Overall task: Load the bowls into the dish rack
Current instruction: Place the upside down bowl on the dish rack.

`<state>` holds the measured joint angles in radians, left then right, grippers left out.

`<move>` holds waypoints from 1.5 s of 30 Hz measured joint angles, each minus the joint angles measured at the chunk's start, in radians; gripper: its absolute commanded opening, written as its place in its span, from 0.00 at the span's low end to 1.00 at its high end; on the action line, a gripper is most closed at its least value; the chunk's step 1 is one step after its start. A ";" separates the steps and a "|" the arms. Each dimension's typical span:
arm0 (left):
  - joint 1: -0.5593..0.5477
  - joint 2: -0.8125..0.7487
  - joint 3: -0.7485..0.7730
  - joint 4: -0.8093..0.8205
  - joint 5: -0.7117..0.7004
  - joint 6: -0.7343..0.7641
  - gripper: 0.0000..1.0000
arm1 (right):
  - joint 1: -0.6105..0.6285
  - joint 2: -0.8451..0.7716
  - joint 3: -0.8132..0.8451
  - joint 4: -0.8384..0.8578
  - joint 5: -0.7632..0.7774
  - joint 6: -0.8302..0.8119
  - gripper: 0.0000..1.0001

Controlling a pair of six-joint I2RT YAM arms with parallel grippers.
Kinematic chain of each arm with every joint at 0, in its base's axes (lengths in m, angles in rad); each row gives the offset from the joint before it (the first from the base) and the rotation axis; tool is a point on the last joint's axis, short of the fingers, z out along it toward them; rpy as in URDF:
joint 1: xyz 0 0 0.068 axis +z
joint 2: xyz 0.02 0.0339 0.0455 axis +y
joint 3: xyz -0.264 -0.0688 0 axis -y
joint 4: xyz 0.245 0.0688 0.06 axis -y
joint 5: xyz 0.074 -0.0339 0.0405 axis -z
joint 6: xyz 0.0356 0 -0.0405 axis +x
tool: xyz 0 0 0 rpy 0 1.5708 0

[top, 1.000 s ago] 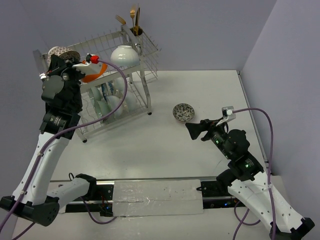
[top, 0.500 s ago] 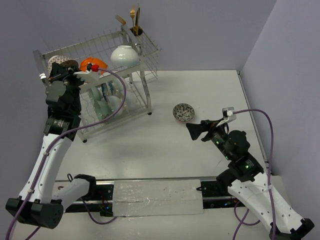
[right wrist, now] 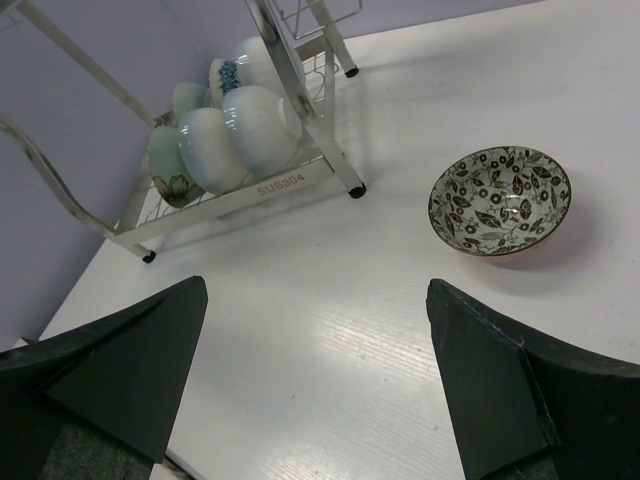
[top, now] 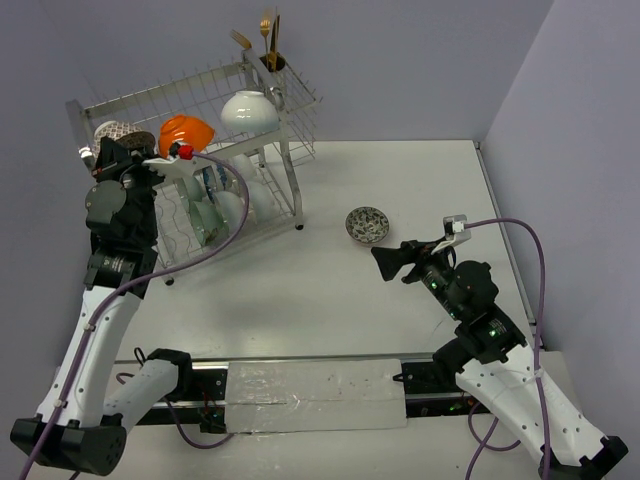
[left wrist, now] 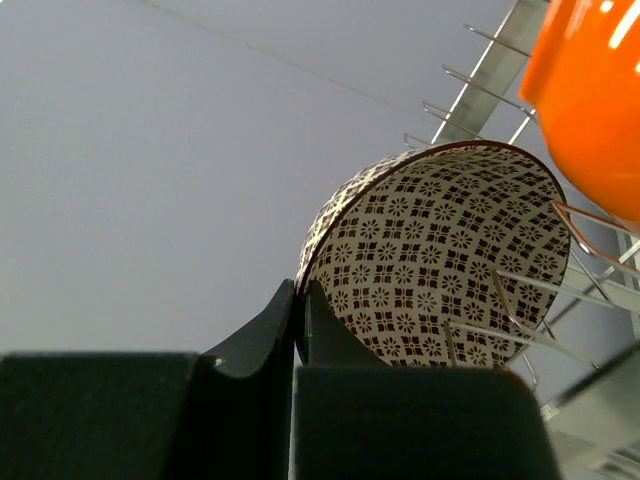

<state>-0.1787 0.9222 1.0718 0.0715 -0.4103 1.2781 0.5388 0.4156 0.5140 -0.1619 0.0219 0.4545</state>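
Note:
My left gripper point(left wrist: 298, 290) is shut on the rim of a brown-patterned bowl point(left wrist: 440, 260) at the left end of the dish rack's point(top: 290, 110) upper tier; in the top view this gripper point(top: 112, 148) is just in front of that bowl point(top: 118, 130). An orange bowl point(top: 187, 130) and a white bowl point(top: 250, 108) stand on the same tier. Several white and teal bowls point(right wrist: 240, 135) stand on the lower tier. A dark leaf-patterned bowl point(right wrist: 500, 200) sits upright on the table. My right gripper point(right wrist: 315, 295) is open and empty, near and to the right of it point(top: 367, 223).
A cutlery cup with gold utensils point(top: 270, 50) stands at the rack's back right corner. The rack's legs point(right wrist: 350, 185) rest on the white table point(top: 330, 280). The purple wall is close behind the rack. The arms' base rail point(top: 310, 385) runs along the near edge.
My left arm has drawn back toward the near left, uncovering the orange bowl, and the patterned bowl has shifted nearer with it. The right arm has barely moved.

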 measured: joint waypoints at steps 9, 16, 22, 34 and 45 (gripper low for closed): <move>-0.001 -0.061 -0.062 0.015 0.023 -0.002 0.08 | 0.000 0.001 0.000 0.020 0.000 0.000 0.98; -0.001 -0.101 -0.089 0.014 0.040 -0.031 0.09 | 0.000 0.001 0.000 0.020 0.000 0.000 0.97; -0.001 -0.157 -0.122 0.007 0.046 -0.077 0.12 | 0.000 0.004 0.000 0.021 0.000 0.000 0.97; -0.002 -0.220 -0.200 0.029 0.066 -0.142 0.16 | 0.000 0.013 -0.014 0.028 0.000 0.000 0.97; -0.001 -0.221 -0.218 -0.057 0.035 -0.176 0.28 | 0.000 0.016 -0.016 0.028 0.000 0.000 0.97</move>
<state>-0.1799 0.7010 0.8536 0.0147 -0.3756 1.1019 0.5388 0.4320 0.4980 -0.1337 0.0216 0.4549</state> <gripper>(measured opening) 0.252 0.971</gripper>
